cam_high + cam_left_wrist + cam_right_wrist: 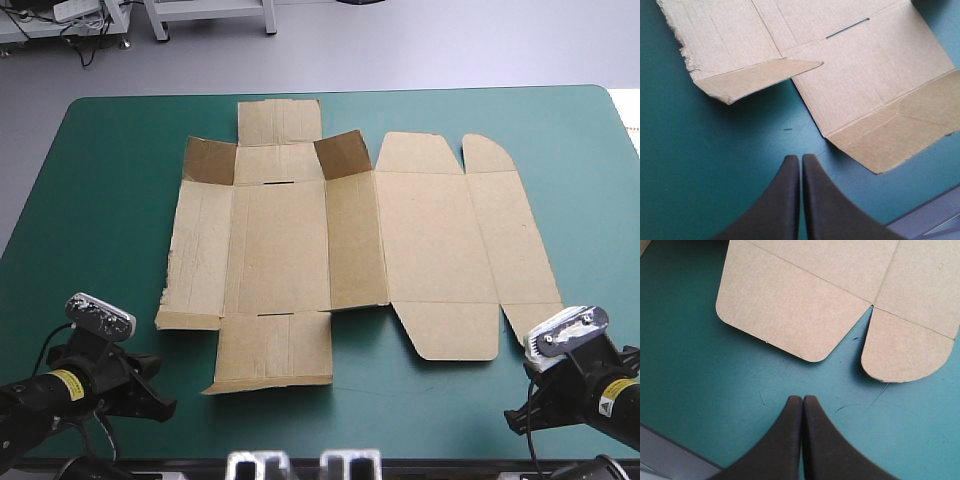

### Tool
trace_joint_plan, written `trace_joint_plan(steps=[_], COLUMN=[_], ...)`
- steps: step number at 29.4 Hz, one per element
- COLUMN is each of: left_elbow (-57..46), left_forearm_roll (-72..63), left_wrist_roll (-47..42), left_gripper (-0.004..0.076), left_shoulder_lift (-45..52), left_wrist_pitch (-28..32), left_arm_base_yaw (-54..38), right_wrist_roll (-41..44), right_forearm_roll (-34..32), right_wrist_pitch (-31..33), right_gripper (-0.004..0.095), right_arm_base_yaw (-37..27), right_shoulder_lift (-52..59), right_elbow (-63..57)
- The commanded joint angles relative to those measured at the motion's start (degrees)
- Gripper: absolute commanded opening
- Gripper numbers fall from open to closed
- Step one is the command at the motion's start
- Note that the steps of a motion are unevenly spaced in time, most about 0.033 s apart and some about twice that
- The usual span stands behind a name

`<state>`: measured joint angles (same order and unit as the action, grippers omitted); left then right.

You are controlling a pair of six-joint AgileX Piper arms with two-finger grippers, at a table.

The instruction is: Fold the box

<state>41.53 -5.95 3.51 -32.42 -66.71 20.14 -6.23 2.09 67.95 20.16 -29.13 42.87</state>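
Note:
The brown box (350, 250) lies as a flat cut sheet in the middle of the teal-green table. Two small flaps at its far side, one (210, 160) on the left and one (343, 153) near the centre, stand partly raised. My left gripper (160, 392) rests shut near the table's front left, short of the box's near left flap (760, 77). The left gripper (800, 159) holds nothing. My right gripper (518, 415) is shut near the front right. In its own view the right gripper (802, 399) points at two rounded flaps (790, 310) of the box without touching them.
Bare teal-green cover (100, 200) runs on both sides of the sheet and in a strip along the front. The table's front edge (930, 220) lies close beside the left gripper, and the same front edge (670, 455) is close beside the right gripper.

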Motion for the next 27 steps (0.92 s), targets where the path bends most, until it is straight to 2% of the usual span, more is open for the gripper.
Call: trace_joint_plan(steps=[1, 27], left_elbow=[1.45, 1.45], left_forearm_roll=[-1.38, 1.18], left_wrist_roll=[-0.53, 0.16], left_gripper=[0.0006, 0.0006], left_shoulder_lift=[-0.40, -0.40], left_wrist_pitch=[2.40, 4.13], left_arm_base_yaw=[0.36, 0.36], right_wrist_roll=[-0.32, -0.21], right_forearm_roll=[-0.50, -0.50], right_wrist_pitch=[-2.76, -3.21], right_gripper=[-0.0024, -0.0024], right_arm_base_yaw=[0.16, 0.16], right_shoulder_lift=[-0.84, -0.84], right_elbow=[1.26, 1.26])
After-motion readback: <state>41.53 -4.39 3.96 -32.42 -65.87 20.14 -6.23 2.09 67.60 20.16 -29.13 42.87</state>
